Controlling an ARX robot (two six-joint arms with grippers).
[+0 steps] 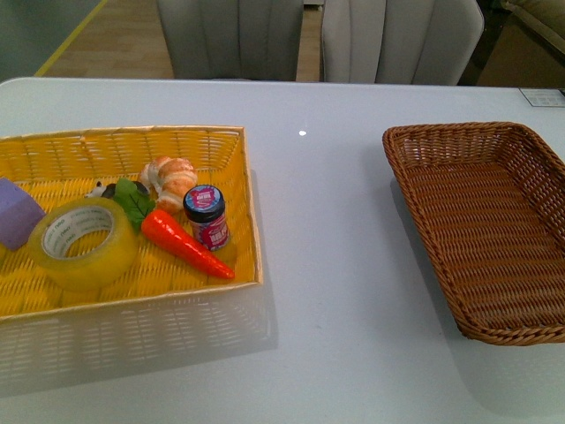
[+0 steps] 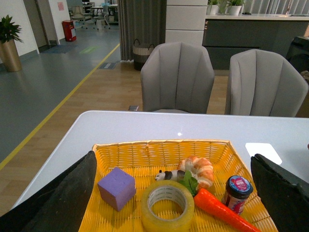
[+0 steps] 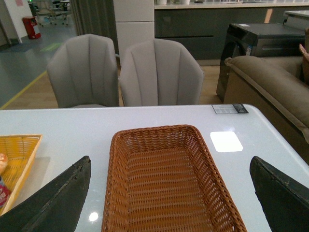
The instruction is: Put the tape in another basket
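Observation:
The tape [image 1: 84,243] is a yellowish translucent roll with a white core, lying flat in the yellow basket [image 1: 124,141] at the left of the table. It also shows in the left wrist view [image 2: 167,206], between my left gripper's [image 2: 171,191] wide-open fingers [image 2: 63,198], which hang above the yellow basket [image 2: 159,147]. The brown wicker basket [image 1: 481,225] stands at the right with nothing in it. My right gripper [image 3: 169,193] is open above the brown basket [image 3: 164,183]. Neither arm shows in the front view.
The yellow basket also holds a purple block [image 1: 16,212], a carrot [image 1: 185,243], a small jar [image 1: 207,215], a croissant [image 1: 172,177] and a panda figure [image 2: 166,175]. Two grey chairs [image 1: 318,35] stand behind the white table [image 1: 327,265].

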